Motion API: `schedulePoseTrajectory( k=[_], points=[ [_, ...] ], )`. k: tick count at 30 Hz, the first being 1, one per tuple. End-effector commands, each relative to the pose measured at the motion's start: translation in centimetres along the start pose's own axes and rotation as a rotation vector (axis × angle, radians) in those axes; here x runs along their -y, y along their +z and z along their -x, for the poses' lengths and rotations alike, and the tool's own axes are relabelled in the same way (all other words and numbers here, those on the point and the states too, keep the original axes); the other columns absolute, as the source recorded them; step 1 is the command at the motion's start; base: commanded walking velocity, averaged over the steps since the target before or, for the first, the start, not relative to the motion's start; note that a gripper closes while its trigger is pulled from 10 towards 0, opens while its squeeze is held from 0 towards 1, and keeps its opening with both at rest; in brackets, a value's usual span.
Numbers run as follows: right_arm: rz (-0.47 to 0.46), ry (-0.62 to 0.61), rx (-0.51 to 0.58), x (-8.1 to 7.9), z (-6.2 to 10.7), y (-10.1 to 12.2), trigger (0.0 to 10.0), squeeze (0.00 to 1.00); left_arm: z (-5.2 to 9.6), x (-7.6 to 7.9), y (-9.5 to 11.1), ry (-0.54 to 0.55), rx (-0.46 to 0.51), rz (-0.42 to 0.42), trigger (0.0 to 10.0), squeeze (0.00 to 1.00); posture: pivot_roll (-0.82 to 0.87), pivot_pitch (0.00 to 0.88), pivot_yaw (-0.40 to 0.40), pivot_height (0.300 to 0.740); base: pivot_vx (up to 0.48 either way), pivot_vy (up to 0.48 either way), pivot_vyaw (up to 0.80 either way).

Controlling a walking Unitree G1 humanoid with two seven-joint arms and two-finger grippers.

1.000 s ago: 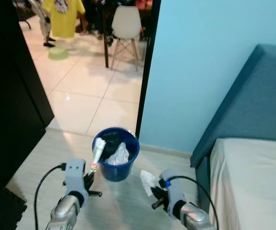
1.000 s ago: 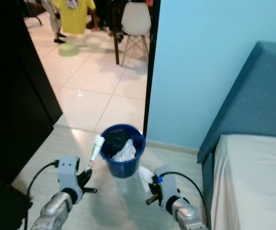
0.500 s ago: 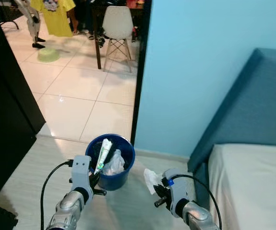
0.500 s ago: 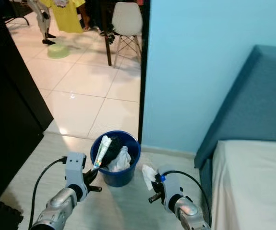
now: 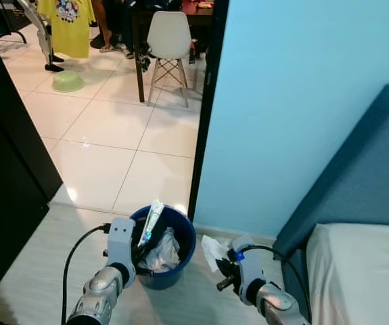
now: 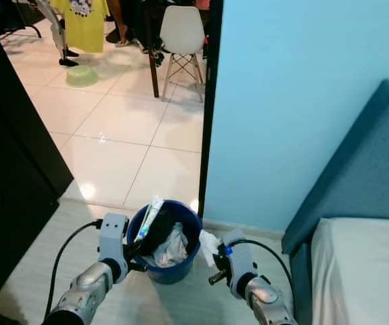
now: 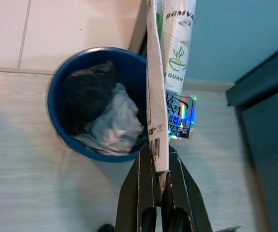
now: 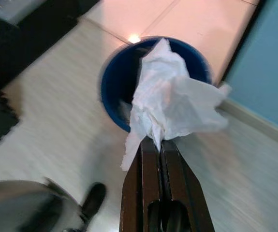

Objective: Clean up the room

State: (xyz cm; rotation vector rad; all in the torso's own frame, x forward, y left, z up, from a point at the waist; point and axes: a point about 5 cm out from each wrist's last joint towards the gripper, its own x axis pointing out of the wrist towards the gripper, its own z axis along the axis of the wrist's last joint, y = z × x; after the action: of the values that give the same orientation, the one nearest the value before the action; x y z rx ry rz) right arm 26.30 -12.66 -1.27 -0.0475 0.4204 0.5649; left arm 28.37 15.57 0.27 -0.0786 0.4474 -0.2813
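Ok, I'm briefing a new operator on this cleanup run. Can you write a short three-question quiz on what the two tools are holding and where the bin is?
1. True or false: the left tool is shut on a flat printed wrapper held over the blue bin.
2. What does the right tool hold? A) a sock B) a crumpled white tissue C) nothing
3. Fill in: the bin stands on the floor by the ____ wall, next to the doorway.

Key: 1 true; 2 B; 3 light blue
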Motion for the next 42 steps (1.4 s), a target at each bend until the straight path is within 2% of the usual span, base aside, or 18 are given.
schedulePoseTrajectory(
  k=[1, 8, 16, 24, 26, 29, 39, 40, 42],
  points=[
    [0.0, -0.007, -0.031, 0.4, 0.5, -0.8, 10.0, 0.0, -0.1, 0.4, -0.5, -0.026, -0.036, -0.01, 10.0, 0.0, -0.08, 0.137, -0.061, 0.74, 0.36, 0.0, -0.79],
    [-0.011, -0.015, -0.026, 0.4, 0.5, -0.8, 10.0, 0.0, -0.2, 0.6, -0.5, -0.03, -0.044, -0.017, 10.0, 0.0, -0.08, 0.138, -0.06, 0.74, 0.36, 0.0, -0.79],
    [-0.004, -0.021, -0.015, 0.4, 0.6, -0.7, 10.0, 0.0, -0.4, 0.6, -0.7, -0.025, -0.081, -0.042, 10.0, 0.0, -0.09, 0.14, -0.056, 0.74, 0.347, 0.0, 0.0],
    [-0.004, -0.023, -0.014, 0.4, 0.6, -0.7, 10.0, 0.0, -0.4, -0.2, -1.6, 0.064, -0.197, -0.104, 10.0, 0.0, -0.09, 0.14, -0.055, 0.74, 0.037, 0.0, 0.0],
    [-0.004, -0.024, -0.013, 0.4, 0.6, -0.7, 10.0, 0.0, -0.3, -0.6, -2.2, 0.094, -0.252, -0.12, 10.0, 0.0, -0.09, 0.141, -0.055, 0.74, 0.0, 0.0, 0.0],
    [-0.004, -0.025, -0.014, 0.4, 0.6, -0.7, 10.0, 0.0, -0.2, -0.7, -2.6, 0.116, -0.28, -0.108, 10.0, 0.0, -0.1, 0.142, -0.056, 0.74, 0.0, 0.0, 0.0],
    [-0.002, -0.031, -0.013, 0.4, 0.7, -0.8, 10.0, 0.0, -0.4, -0.3, -2.3, 0.112, -0.237, -0.083, 10.0, 0.0, -0.11, 0.144, -0.056, 0.74, 0.0, 0.0, 0.0],
    [-0.004, -0.037, -0.012, 0.4, 0.8, -0.9, 10.0, 0.0, -0.5, -0.2, -2.2, 0.109, -0.229, -0.085, 10.0, 1.0, -0.11, 0.147, -0.057, 0.74, 0.0, 0.0, 0.0],
    [-0.004, -0.037, -0.012, 0.4, 0.8, -0.9, 10.0, 0.0, -0.5, -0.2, -2.2, 0.109, -0.229, -0.085, 10.0, 1.0, -0.11, 0.147, -0.057, 0.74, 0.0, 0.0, 0.0]
  ],
)
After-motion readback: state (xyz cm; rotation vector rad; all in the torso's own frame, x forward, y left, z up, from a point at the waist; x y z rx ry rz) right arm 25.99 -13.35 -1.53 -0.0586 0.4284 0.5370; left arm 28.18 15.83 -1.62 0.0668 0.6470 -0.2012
